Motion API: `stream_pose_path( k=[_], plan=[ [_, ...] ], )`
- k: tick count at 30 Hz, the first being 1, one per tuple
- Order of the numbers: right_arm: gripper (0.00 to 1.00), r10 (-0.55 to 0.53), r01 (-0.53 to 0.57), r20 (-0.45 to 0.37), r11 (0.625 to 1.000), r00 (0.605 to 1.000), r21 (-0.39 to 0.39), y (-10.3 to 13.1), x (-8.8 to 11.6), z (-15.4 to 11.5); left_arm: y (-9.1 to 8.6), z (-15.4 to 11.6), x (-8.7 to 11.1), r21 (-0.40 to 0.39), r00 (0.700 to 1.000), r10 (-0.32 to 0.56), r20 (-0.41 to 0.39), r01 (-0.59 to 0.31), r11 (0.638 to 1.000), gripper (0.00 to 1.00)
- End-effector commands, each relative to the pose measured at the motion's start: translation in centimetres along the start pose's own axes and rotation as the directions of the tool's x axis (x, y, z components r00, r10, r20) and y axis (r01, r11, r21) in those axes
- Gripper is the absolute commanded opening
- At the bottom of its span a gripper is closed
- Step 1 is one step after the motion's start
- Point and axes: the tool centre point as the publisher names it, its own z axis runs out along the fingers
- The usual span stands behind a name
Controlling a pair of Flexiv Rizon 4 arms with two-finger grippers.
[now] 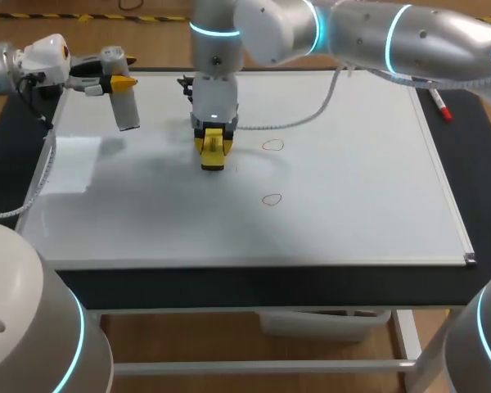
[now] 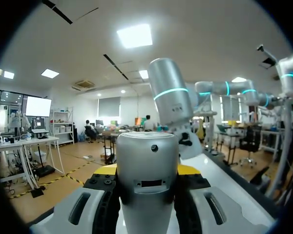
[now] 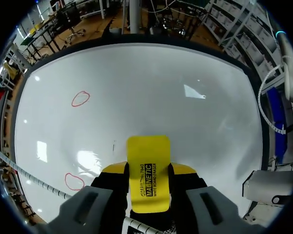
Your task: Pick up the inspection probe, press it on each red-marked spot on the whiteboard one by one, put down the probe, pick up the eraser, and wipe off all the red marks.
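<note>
While the wiping falls to the other arm, the left gripper (image 2: 147, 169) sits at the far left corner of the whiteboard (image 1: 352, 188). Its two yellow-tipped fingers are closed from both sides on the inspection probe (image 1: 128, 110). The silver-white cylinder hangs down from the fingers above the board's left edge, apart from the surface. This looks like a parking spot that leaves the board's middle free, although the task has the probe put down before the eraser is used.

Further right, the right arm comes in from the right side and reaches past the middle. The right gripper (image 3: 148, 168) points straight down at the board, its fingers pinching the yellow eraser (image 1: 212, 152) by its two long sides. That grip leaves the eraser's flat end facing the board, which suits wiping. The eraser is low over the surface, but whether it touches cannot be told.

Two red marks remain, both thin rings. The upper red ring (image 1: 272, 145) lies just to the right of the eraser, and the lower red ring (image 1: 271, 199) lies nearer the robot. The wiping therefore seems unfinished, with the upper ring the likelier first target.

At the far right, a red-capped marker pen (image 1: 440, 105) lies by the board's edge, away from both arms.
</note>
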Motion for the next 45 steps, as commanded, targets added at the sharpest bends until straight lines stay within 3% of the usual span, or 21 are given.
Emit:
stream_pose_path(
  k=[1,19,33,45],
  plan=[
    [0.00,-0.011,0.012,-0.055,1.000,0.998,0.004,0.1,-0.6,0.4,-0.2,0.0,0.2,-0.004,1.000,0.000,0.004,0.000,1.000,0.00],
    [0.00,-0.086,0.087,-0.042,0.996,0.995,0.026,1.5,-2.3,0.8,-0.2,0.0,0.2,-0.004,1.000,0.000,0.004,0.000,1.000,0.00],
    [0.00,-0.104,0.106,-0.035,0.994,0.994,0.039,1.7,-2.4,1.6,-0.2,0.0,0.2,-0.004,1.000,0.000,0.004,0.000,1.000,0.00],
    [0.00,-0.078,0.079,-0.044,0.996,0.996,0.027,1.5,-1.3,2.2,-0.2,0.0,0.2,-0.004,1.000,0.000,0.004,0.000,1.000,0.00]
  ],
)
